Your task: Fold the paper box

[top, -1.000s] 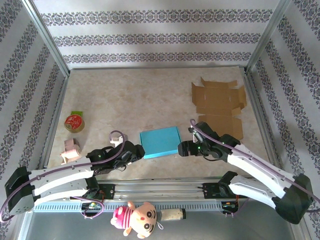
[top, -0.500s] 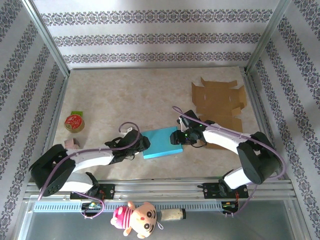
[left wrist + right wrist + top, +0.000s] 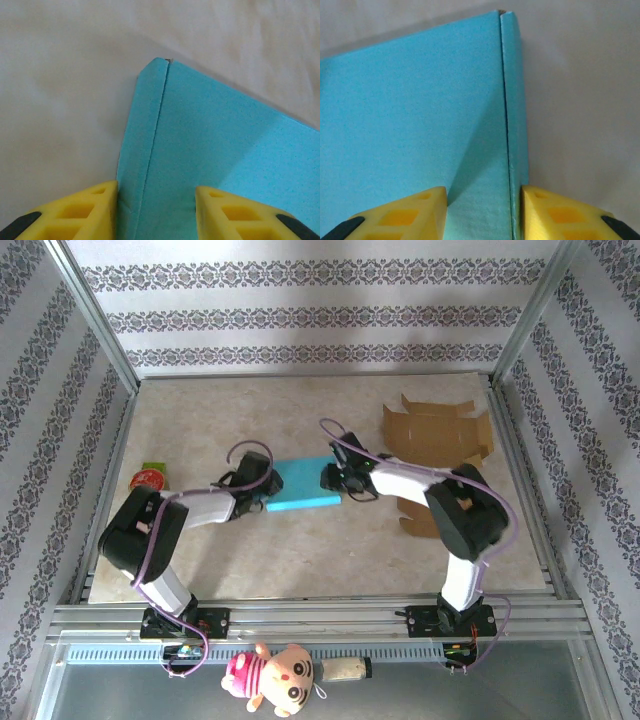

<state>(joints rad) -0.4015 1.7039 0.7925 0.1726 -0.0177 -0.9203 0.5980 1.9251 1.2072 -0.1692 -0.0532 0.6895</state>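
Sitting just left of the brown cardboard point(image 3: 435, 435), the paper box point(image 3: 300, 485) looks light and bendy, best held by its side folds, where the left pincer point(image 3: 156, 192) and right pincer point(image 3: 484, 192) straddle it, tightly or not I cannot tell.

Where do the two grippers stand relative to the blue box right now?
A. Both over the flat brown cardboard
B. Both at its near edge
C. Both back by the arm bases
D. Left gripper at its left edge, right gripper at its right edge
D: in the top view the left gripper is at the left edge of the blue box and the right gripper at its right edge; each wrist view shows that edge's fold between the jaws.
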